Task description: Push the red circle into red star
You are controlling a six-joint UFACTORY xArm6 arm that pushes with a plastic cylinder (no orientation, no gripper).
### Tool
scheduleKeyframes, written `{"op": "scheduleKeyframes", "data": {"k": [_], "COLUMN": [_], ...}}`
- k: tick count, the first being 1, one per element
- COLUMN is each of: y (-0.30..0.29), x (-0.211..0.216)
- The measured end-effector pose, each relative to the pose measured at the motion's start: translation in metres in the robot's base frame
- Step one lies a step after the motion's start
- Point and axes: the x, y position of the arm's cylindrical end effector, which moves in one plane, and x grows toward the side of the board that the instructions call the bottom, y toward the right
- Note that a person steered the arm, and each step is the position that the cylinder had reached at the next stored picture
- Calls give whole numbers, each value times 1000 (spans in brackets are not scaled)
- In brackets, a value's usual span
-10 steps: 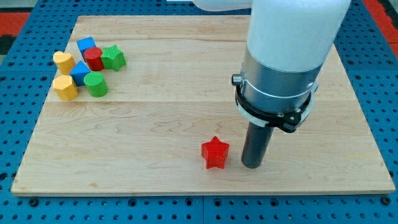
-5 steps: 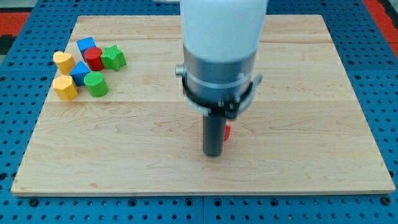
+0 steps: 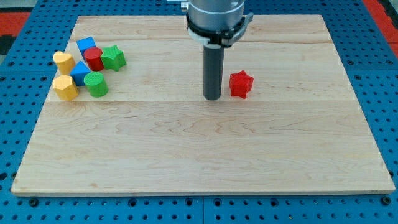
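The red star [image 3: 240, 84] lies on the wooden board right of centre, in the upper half. My tip [image 3: 212, 98] stands just left of the star, a small gap between them. The red circle [image 3: 94, 59] sits far off at the view's upper left, packed inside a cluster of blocks, between a blue block [image 3: 87, 45] and a green star [image 3: 113, 57].
The cluster at the upper left also holds a yellow heart [image 3: 63, 61], another blue block [image 3: 80, 73], a green circle [image 3: 96, 84] and a yellow block [image 3: 65, 88]. The board [image 3: 199, 155] rests on a blue pegboard surface.
The red star has moved from the board's lower middle up and to the right. My tip went from the star's right side, across it, to its left side, higher up.
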Motion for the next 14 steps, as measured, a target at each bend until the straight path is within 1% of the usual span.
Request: {"op": "scheduleKeyframes", "data": {"k": [1, 3, 4, 5, 6, 7, 8, 9, 10, 12, 13, 14], "y": [12, 86, 75, 16, -83, -116, -170, -171, -203, -246, -258, -261], "x": [-19, -11, 5, 35, 37, -23, -41, -114, -166, -152, -134, -104]}}
